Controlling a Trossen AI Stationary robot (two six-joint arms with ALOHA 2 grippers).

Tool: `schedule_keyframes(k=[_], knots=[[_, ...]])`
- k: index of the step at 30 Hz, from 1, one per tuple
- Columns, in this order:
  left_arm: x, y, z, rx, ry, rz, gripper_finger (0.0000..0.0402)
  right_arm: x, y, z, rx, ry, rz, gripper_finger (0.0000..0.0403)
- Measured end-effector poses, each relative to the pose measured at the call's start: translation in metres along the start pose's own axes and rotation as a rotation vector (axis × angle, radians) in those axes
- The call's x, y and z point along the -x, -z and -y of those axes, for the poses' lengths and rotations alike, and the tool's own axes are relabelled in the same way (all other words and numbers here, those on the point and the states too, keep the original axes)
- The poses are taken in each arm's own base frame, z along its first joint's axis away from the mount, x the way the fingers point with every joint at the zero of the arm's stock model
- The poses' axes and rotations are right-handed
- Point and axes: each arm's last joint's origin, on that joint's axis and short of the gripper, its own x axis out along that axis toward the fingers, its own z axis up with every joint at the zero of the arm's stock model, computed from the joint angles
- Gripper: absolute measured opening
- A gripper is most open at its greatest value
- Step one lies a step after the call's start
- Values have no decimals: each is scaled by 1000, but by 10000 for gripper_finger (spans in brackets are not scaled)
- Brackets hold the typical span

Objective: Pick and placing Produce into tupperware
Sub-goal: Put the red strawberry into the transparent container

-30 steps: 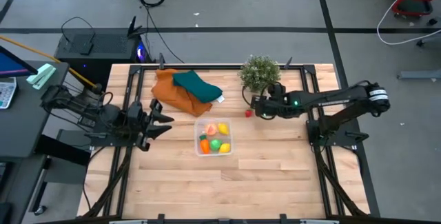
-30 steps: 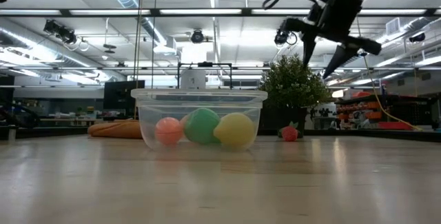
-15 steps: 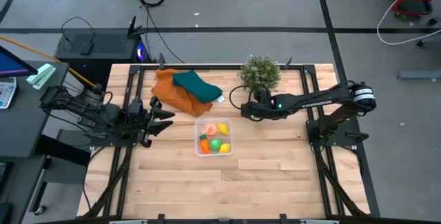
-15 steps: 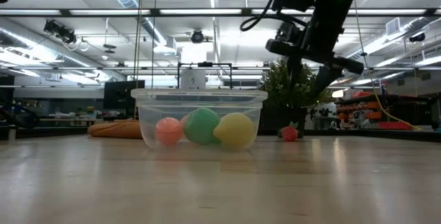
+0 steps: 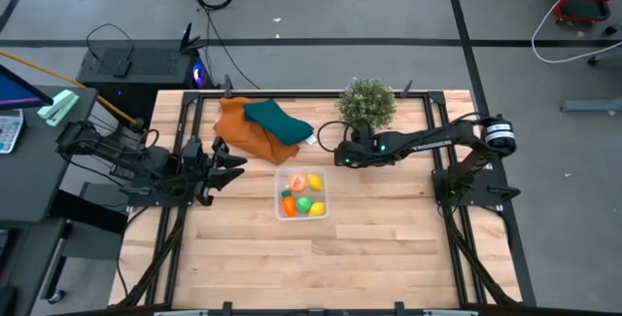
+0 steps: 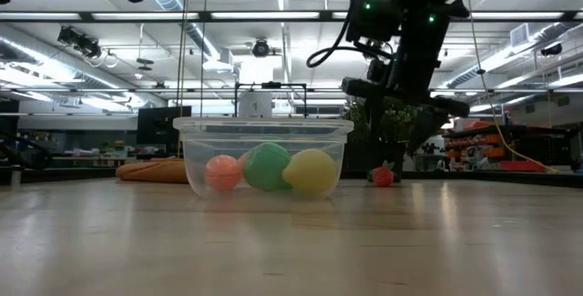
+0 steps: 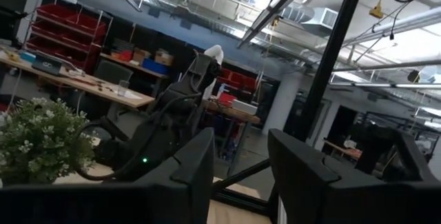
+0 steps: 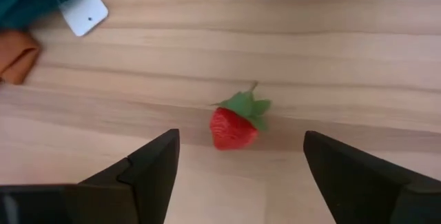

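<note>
From above, the clear tupperware (image 5: pixel 301 194) sits mid-table holding toy produce (image 5: pixel 303 195), while the right gripper (image 5: pixel 340 155) hovers near the potted plant (image 5: pixel 366 103) by the far edge; the left gripper (image 5: pixel 233 167) waits at the left edge, jaws partly spread and empty. The right wrist view shows a toy strawberry (image 8: pixel 234 123) lying on the wood between released, wide-spread fingers (image 8: pixel 156 165), untouched.

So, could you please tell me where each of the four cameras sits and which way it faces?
High view: overhead, looking straight down at the table, both arms and the tub.
Low view: table height, looking level past the tub; the right arm comes in from above.
Left wrist: looks past its own fingers toward the plant.
Right wrist: looks down between its open fingers at the strawberry.
Shared: low and right wrist views both show the strawberry.
</note>
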Motion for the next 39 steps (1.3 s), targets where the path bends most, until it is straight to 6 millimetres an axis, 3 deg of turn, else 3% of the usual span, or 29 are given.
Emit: schedule_keyframes(k=[23, 39], knots=[[0, 0, 0, 38, 2, 0, 152, -40, 10, -6, 1, 48, -58, 274], [0, 0, 0, 42, 2, -1, 153, -45, 5, -7, -29, 35, -53, 256]])
